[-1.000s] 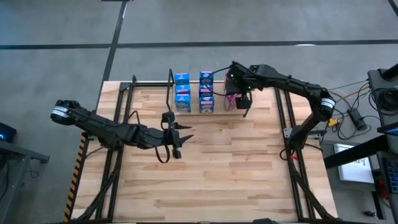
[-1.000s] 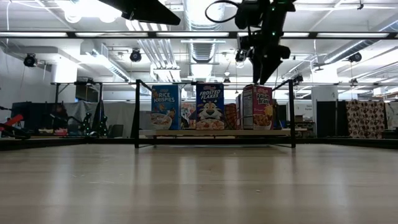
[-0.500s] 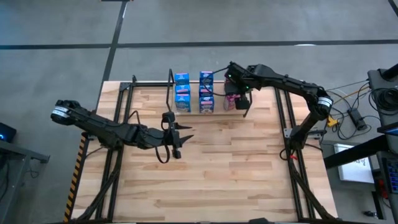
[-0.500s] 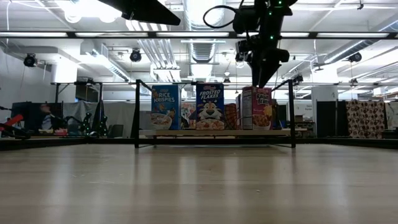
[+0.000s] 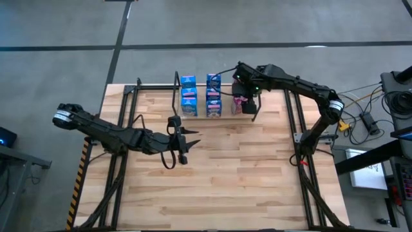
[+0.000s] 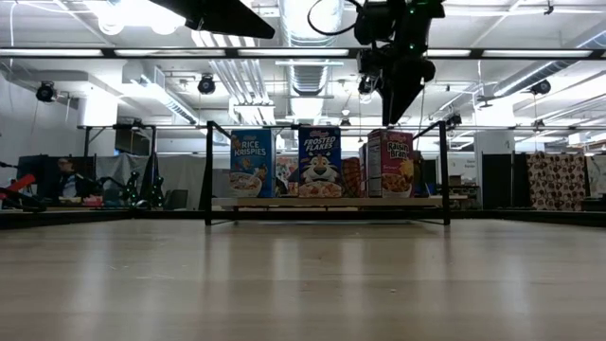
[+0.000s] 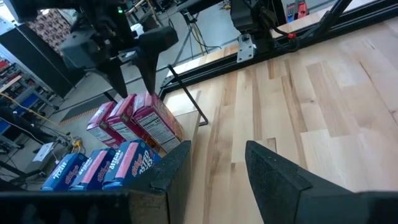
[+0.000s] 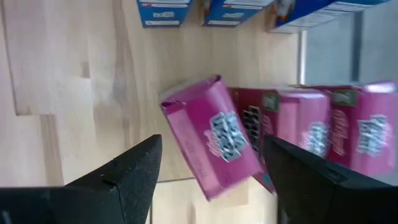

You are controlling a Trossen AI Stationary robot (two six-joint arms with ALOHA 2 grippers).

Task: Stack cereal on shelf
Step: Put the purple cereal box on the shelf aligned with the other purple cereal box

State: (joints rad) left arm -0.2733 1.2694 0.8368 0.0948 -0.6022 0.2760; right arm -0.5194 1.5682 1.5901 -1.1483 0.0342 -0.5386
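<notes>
Hovering above the pink row at the far edge of the worktop (image 5: 212, 167), the right gripper (image 8: 208, 165) is seen with its fingers (image 8: 124, 177) spread wide to either side of a pink cereal box (image 8: 211, 146); no contact between the fingers and that box is visible, and nothing is held. This box is tilted out of line with the two pink boxes (image 8: 336, 124) beside it, whose long axes run parallel.

The left gripper (image 7: 214, 165) is positioned over the middle of the worktop, well apart from the cereal. Its fingers (image 7: 270, 168) are parted with a gap between them, and nothing is gripped.

In the low view, the boxes are shown standing upright on the shelf (image 6: 327, 202), fronts facing the camera. "Rice Krispies" is read on the blue box (image 6: 251, 163), "Frosted Flakes" on the next blue box (image 6: 320, 163), and "Raisin Bran" on the pink box (image 6: 398, 164).

In the high view, the cereal is arranged in three short rows running front to back: two blue rows (image 5: 188, 95) and one pink row (image 5: 239, 103)
</notes>
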